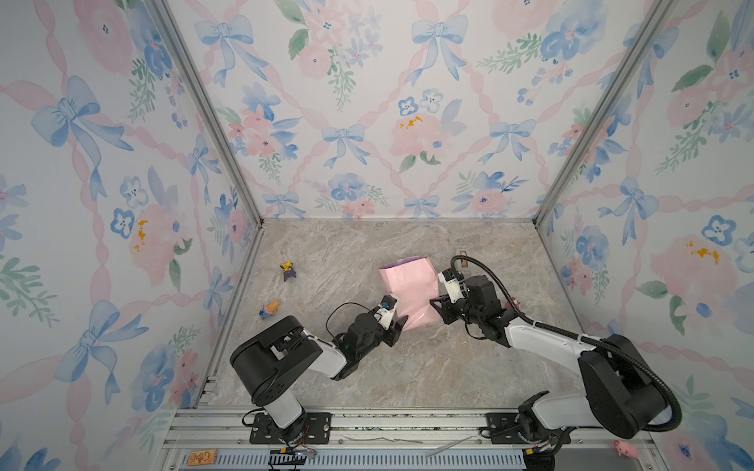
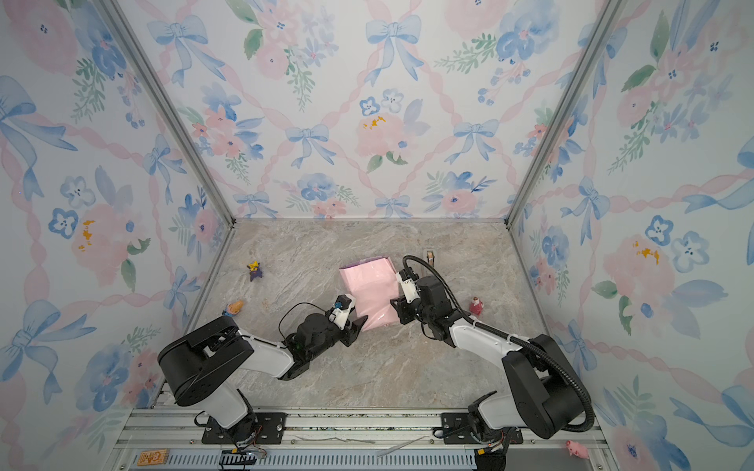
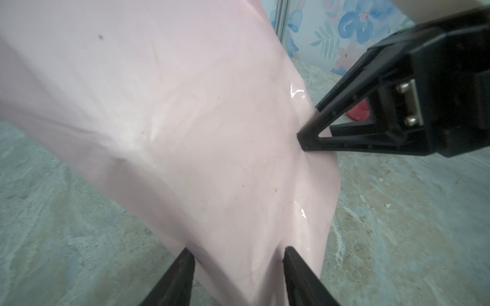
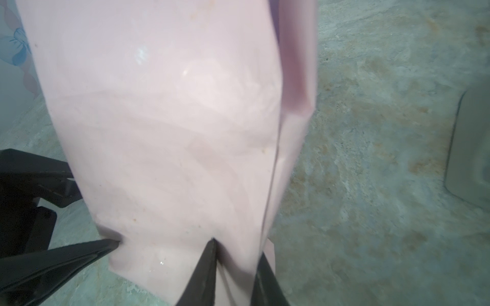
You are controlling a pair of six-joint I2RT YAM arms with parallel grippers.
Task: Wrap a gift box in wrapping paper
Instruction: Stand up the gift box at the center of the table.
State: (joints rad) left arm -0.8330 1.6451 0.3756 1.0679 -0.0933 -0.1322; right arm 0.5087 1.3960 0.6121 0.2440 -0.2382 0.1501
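Left gripper (image 3: 237, 251): jaws apart, tips braced against wrapping paper (image 1: 408, 293) raised over the table (image 1: 367, 367), likely steadying the fold — right gripper (image 4: 236, 251): pinches its edge taut — gift box hidden, presumably inside.

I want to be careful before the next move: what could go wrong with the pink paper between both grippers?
The right gripper pinches the thin wrapping paper and the left gripper straddles its near corner; pulling apart may tear it. The gift box is not visible, so a slip inside the fold could go unnoticed. The tape dispenser stands just behind the right arm and may get knocked.
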